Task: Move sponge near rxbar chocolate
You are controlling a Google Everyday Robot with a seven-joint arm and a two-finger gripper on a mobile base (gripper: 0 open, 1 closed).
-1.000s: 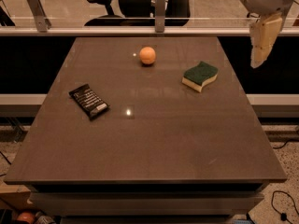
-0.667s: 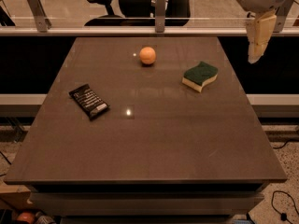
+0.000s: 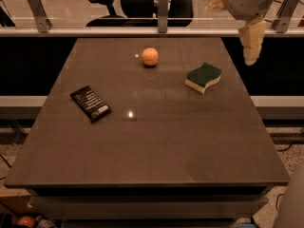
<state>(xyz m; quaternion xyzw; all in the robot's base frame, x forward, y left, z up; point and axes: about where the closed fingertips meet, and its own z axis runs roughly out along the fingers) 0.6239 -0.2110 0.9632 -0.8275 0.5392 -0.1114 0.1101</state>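
Compared with a second ago, the pale cream end effector [image 3: 251, 56] has shifted leftward, closer to the far right corner of the dark brown surface [image 3: 166, 141]. It hangs pointing down in the air, up and to the right of the sponge and apart from it. It is spread wide open.

Nothing on the surface has moved. The wavy-edged sponge [image 3: 203, 77], with a dark green top and a pale yellow base, lies flat near the right edge. The flat black-wrapped snack bar [image 3: 90, 103] with white lettering lies at the left, well apart from the sponge. A round orange fruit [image 3: 150, 56] sits toward the back, between them but nearer the sponge. Bare surface lies between sponge and snack bar. Behind runs a railing [image 3: 95, 32] with metal posts, with a black office chair [image 3: 105, 2] beyond.
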